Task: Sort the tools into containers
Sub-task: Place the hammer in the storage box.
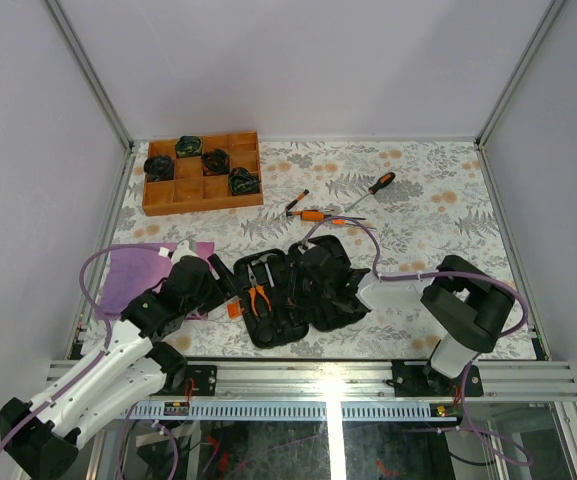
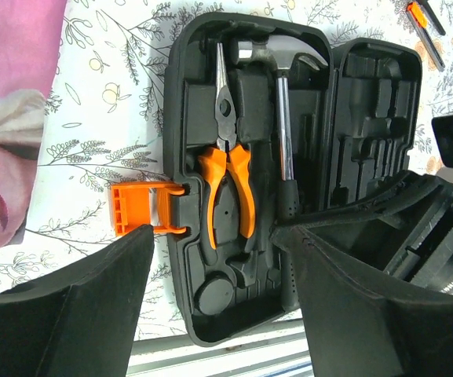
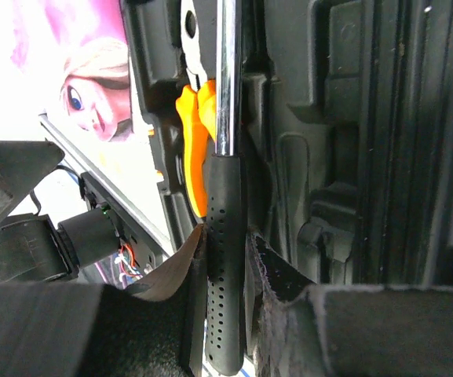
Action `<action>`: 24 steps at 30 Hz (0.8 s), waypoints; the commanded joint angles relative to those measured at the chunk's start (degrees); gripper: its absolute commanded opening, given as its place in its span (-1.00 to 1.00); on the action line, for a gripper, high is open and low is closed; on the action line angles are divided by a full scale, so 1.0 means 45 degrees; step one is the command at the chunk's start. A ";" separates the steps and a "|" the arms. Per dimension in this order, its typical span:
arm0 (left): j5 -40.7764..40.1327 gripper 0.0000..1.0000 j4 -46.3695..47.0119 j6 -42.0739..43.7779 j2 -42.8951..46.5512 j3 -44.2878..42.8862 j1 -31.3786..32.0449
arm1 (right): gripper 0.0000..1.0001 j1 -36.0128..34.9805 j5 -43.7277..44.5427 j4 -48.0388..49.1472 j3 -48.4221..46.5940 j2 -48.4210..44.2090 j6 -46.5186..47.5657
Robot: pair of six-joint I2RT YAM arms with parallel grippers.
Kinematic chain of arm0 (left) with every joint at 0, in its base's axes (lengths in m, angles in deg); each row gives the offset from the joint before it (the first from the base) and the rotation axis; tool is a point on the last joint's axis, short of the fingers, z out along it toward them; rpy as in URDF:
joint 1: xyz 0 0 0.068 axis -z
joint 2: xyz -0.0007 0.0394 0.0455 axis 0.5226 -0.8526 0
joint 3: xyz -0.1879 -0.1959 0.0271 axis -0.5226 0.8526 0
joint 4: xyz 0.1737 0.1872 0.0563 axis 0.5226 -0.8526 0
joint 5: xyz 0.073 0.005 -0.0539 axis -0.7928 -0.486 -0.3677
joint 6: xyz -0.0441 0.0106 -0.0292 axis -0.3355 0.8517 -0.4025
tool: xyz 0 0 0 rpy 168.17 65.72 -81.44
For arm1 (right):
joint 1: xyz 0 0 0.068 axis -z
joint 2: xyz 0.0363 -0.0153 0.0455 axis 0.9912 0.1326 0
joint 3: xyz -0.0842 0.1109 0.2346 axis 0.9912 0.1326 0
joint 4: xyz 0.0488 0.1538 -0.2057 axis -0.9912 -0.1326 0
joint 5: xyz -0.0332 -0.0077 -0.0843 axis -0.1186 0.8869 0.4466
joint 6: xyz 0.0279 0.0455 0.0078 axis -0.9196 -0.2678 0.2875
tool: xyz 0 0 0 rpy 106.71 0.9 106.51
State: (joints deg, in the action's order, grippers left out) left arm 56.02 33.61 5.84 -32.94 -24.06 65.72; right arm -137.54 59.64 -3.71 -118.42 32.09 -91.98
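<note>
**1 Case Open, 2 Tools Inside, 3 Screwdrivers Loose**

On the floral table, 1 black tool case is lying open near the arms. 1 wooden tray is holding 4 dark items at the far left, and 1 pink cloth is lying left of the case. The left gripper is hovering, jaws wide, holding nothing. The right gripper is clamping the black handle of 1 hammer, which is lying in its slot. 1 pair of orange-handled pliers is resting just beside it. 3 screwdrivers are lying behind the case. 1 orange latch is sticking out. Lettering on the left gripper is too blurred to read.
</note>
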 commanded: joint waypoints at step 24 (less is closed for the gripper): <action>0.0753 0.43 0.0502 0.0652 0.0058 -0.0149 -0.0094 | 0.18 0.0351 0.0302 -0.1051 -0.0903 -0.0889 0.1013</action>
State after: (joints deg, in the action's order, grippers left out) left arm 58.25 33.74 6.95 -32.44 -24.06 65.57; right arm -136.42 58.74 -5.66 -119.53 31.79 -90.14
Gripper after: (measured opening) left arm 0.712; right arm 0.578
